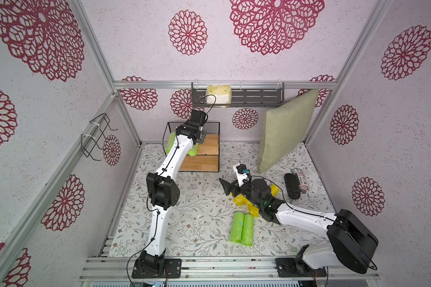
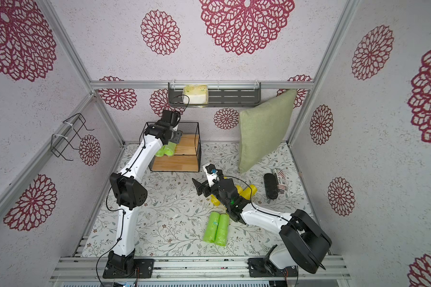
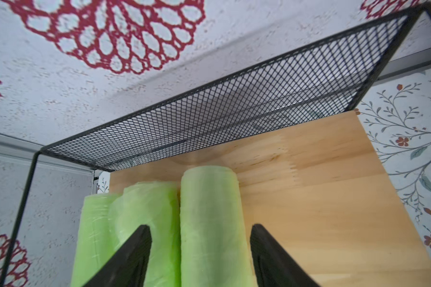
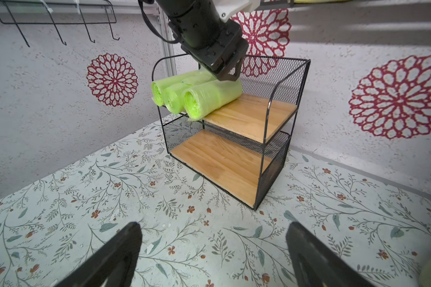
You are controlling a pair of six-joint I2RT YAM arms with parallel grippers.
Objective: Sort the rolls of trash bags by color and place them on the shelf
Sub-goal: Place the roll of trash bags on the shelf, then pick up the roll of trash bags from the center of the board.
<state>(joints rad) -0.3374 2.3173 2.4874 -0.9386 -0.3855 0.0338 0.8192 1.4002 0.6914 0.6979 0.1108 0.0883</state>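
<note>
On the upper board (image 4: pixel 254 116) of the shelf (image 4: pixel 274 159), we see three green rolls (image 4: pixel 197 99) side by side, our left hand (image 3: pixel 200 231) parted astride one, our right hand (image 4: pixel 213 228) open, empty, above the table (image 4: pixel 110 186).

Five green rolls (image 4: pixel 197 99): three on the shelf (image 4: pixel 254 116), two on the worktop (image 1: pixel 184 223). Yellow rolls (image 1: pixel 241 200) partly hidden, at least three. One cushion (image 1: pixel 284 134).
</note>
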